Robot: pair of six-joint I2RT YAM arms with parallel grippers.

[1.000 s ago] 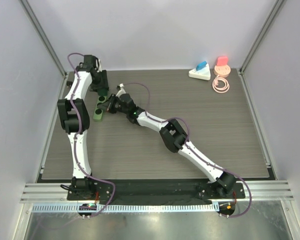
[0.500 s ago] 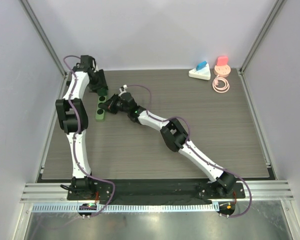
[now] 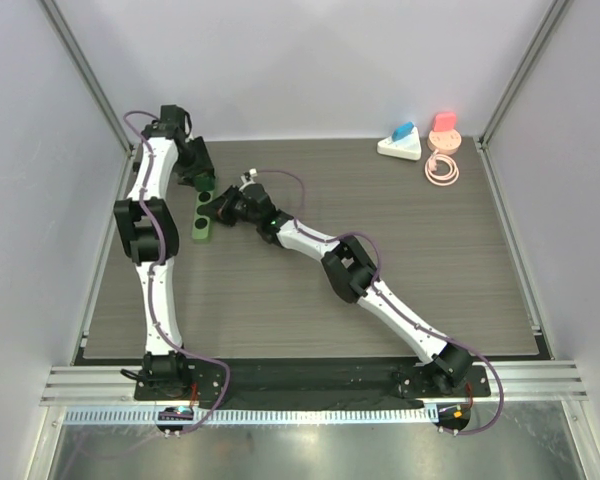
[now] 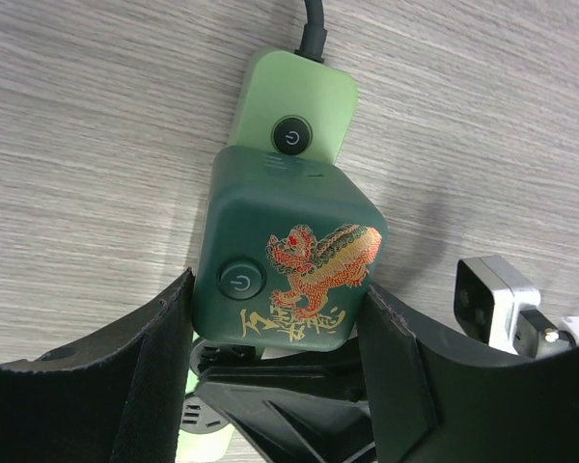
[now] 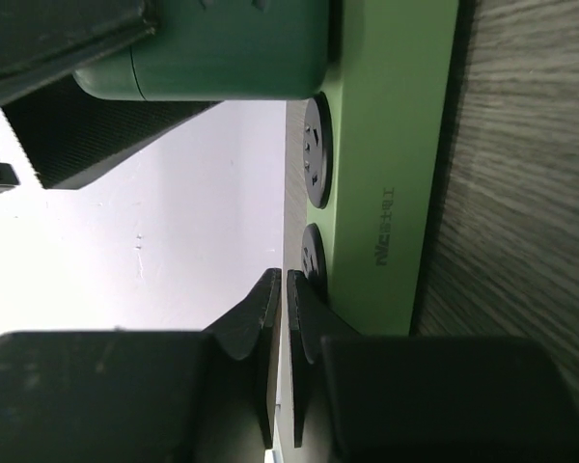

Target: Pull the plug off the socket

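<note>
Left claw (image 4: 275, 294) clamped on plug (image 4: 285, 251), seated in socket strip (image 4: 294, 101) on table (image 4: 77, 116); right claw (image 5: 282, 299) nearly shut beside strip.
Likely rigid, slick, tightly seated: grip flat sides, pull straight.

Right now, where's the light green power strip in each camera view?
Top external: the power strip lies at far left, between the left arm and the right gripper.
Left wrist: top centre, its cabled end with a button.
Right wrist: upper right, running top to bottom.
Landmark: the dark green plug on it, clear in both wrist views, partly hidden under the left gripper from above.
</note>
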